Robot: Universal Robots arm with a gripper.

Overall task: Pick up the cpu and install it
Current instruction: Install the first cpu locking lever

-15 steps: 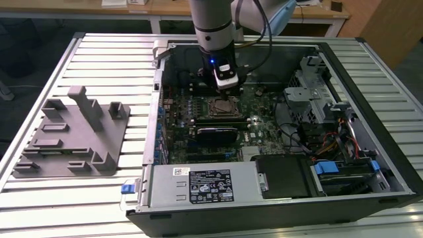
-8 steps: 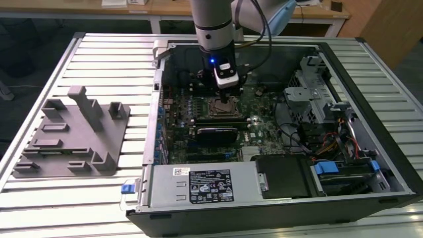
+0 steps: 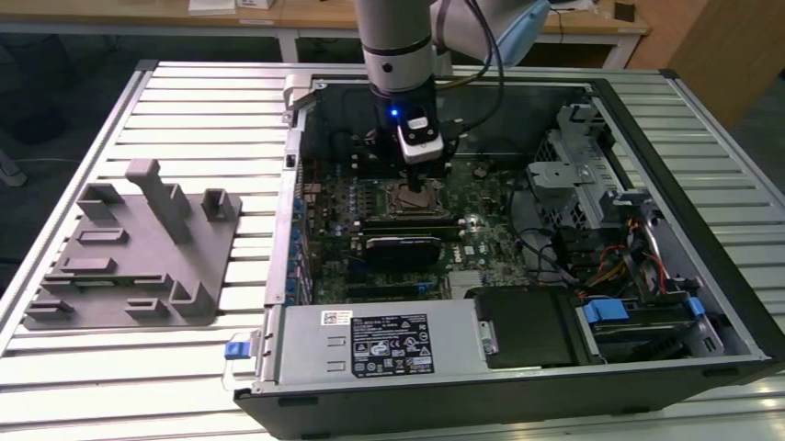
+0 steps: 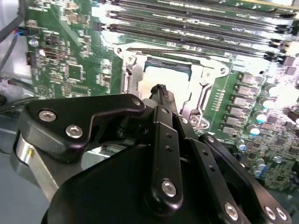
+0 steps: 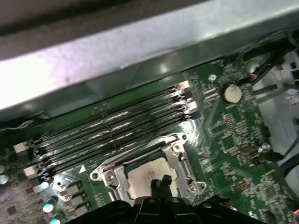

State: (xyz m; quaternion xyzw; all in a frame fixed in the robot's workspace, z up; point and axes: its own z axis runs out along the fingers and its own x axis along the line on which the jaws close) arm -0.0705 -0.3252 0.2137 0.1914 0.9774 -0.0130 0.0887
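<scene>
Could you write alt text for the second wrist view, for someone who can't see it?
A black gripper hovers with its tips over the cpu, which lies in the metal-framed socket of a green motherboard. Memory slots run beyond the socket.

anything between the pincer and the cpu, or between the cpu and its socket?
Nothing visible. The cpu already lies inside the socket's metal frame on the motherboard, and the pincer hangs directly over it, tips close to its silver top. Both wrist views show no cable or part across that gap; actual contact cannot be judged.
</scene>
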